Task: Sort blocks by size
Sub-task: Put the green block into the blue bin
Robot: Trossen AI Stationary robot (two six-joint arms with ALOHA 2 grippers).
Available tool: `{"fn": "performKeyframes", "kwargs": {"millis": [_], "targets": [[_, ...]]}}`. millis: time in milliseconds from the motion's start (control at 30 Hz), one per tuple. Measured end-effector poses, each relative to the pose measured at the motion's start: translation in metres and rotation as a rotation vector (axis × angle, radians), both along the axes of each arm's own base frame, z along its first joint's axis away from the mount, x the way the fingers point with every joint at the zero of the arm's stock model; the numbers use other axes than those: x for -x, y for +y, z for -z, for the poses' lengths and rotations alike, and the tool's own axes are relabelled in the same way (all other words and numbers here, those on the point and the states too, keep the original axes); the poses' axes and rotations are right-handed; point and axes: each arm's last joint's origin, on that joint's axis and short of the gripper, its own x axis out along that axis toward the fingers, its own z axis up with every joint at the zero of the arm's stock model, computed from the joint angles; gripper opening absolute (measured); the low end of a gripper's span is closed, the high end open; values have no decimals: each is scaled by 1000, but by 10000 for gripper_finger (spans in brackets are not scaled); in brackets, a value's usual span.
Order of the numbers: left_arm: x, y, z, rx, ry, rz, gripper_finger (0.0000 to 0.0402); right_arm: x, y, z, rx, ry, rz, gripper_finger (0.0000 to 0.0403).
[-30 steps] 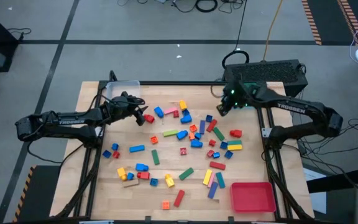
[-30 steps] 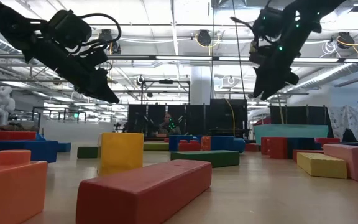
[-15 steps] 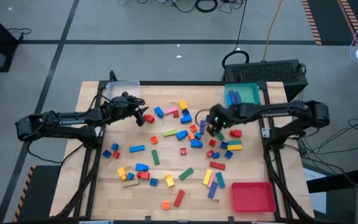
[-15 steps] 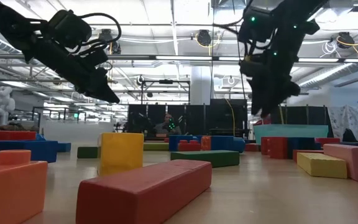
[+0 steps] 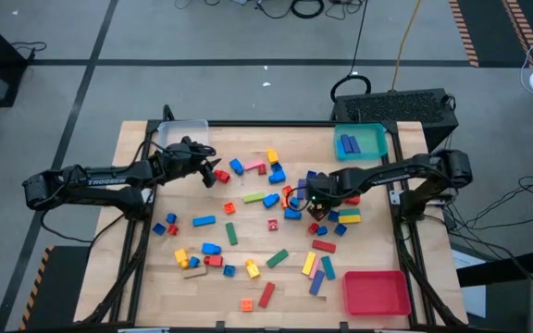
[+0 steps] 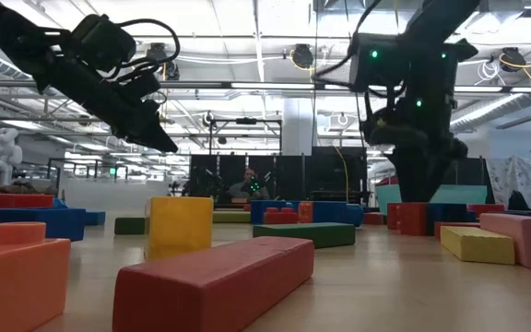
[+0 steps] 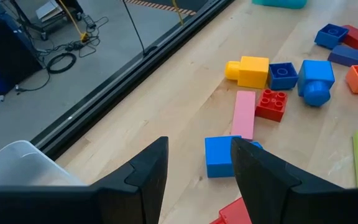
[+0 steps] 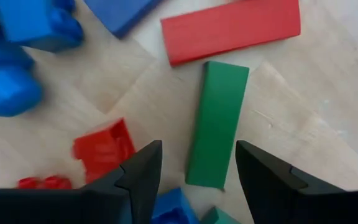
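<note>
With its parted, empty fingers low at centre-right of the high view, the right gripper (image 8: pixel 197 180) should straddle the long green plastic bar (image 8: pixel 217 124) across its narrow width before closing, clear of the long red plastic bar (image 8: pixel 230 30).

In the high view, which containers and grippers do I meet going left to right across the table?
clear tray → left gripper → right gripper → teal tray → red tray
</note>
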Motion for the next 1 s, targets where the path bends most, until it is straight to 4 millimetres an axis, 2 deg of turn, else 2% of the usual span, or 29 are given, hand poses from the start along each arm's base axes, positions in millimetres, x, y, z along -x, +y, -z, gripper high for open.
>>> {"fn": "performKeyframes", "kwargs": {"millis": [367,533,667,867,1000], "targets": [[0,0,0,2,-1,-1,177,-6,-2,26,46,114,-34,186],[0,0,0,1,-1,-2,177,-8,-2,27,40,99,-41,137],[0,0,0,1,-2,-2,177,-7,-2,24,40,82,-40,76],[0,0,0,14,-14,-11,177,-5,-3,15,43,35,-20,75],[0,0,0,14,-15,-12,177,-2,-9,0,50,-26,10,75]]}}
